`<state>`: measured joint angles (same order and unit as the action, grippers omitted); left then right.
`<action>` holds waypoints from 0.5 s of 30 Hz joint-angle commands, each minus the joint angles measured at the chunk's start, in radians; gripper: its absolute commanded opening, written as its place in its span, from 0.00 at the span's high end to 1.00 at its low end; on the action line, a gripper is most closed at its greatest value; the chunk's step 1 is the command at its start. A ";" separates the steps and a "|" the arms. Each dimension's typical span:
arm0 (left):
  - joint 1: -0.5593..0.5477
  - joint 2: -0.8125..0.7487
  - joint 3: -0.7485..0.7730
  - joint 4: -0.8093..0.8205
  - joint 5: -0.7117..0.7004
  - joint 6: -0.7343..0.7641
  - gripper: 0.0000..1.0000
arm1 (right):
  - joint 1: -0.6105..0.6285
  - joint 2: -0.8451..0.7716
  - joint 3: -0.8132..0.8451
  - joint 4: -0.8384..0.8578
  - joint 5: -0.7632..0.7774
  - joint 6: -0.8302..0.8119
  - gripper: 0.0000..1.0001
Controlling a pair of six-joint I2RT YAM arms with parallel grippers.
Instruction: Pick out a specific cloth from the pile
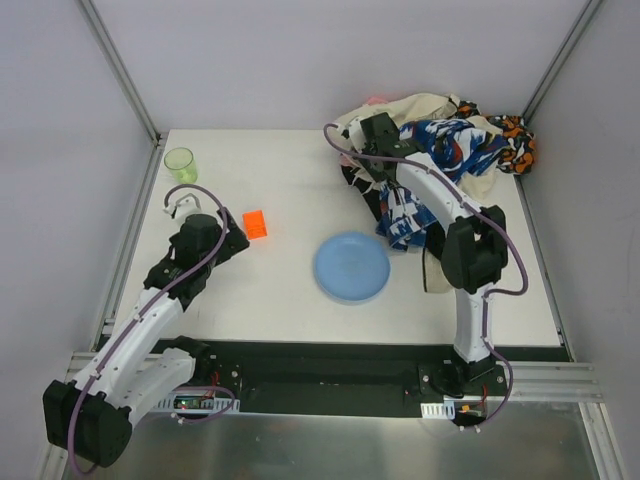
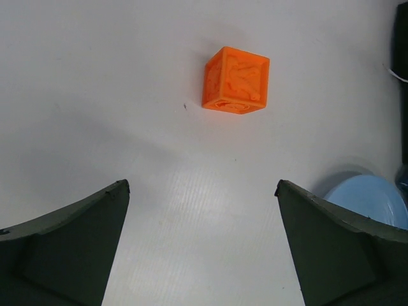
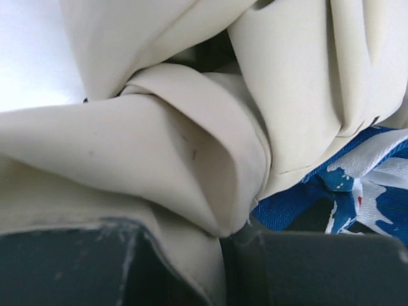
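grip on the wrong layer, as i judge it: my right gripper (image 3: pixel 223 248) is clenched on a fold of the beige cloth (image 3: pixel 191 146) at the far left corner of the pile (image 1: pixel 455 145), so the step in hand looks like clearing cover, not taking the target. the cloth (image 1: pixel 375 101) shows only as a small pink sliver at the far edge of the pile, beyond the beige and mostly buried, and i cannot tell how it lies underneath. the next move calls for drawing the beige fold off to one side without dragging the whole heap, then going for the pink and white fabric once more of it shows. my left gripper (image 2: pixel 201 245) hangs wide open and empty over bare table on the left, the orange cube (image 2: pixel 236 80) just beyond it. the right wrist view shows the pinch itself and the blue patterned cloth (image 3: pixel 357 191) beside it, but no pink at all; only the top view shows that sliver and where the heap sits
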<state>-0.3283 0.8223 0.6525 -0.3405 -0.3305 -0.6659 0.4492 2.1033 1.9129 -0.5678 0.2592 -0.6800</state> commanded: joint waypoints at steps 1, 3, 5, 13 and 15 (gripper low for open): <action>-0.006 0.087 0.064 0.168 0.119 0.069 0.01 | 0.078 -0.186 -0.021 0.055 -0.104 0.072 0.99; -0.006 0.168 0.107 0.222 0.181 0.088 0.01 | 0.079 -0.225 -0.017 0.081 -0.071 0.070 0.99; -0.006 0.268 0.171 0.254 0.270 0.103 0.01 | 0.071 -0.247 -0.005 0.123 0.032 0.056 0.99; -0.029 0.774 0.527 0.336 0.625 0.150 0.01 | -0.186 -0.293 0.075 0.146 -0.001 0.317 0.99; -0.049 0.892 0.631 0.336 0.645 0.146 0.01 | -0.272 -0.284 0.068 0.144 -0.095 0.420 0.99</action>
<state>-0.3405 1.5406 1.1053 -0.0563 0.1505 -0.5549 0.3573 1.9129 1.9133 -0.5285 0.2218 -0.4706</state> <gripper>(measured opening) 0.990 0.157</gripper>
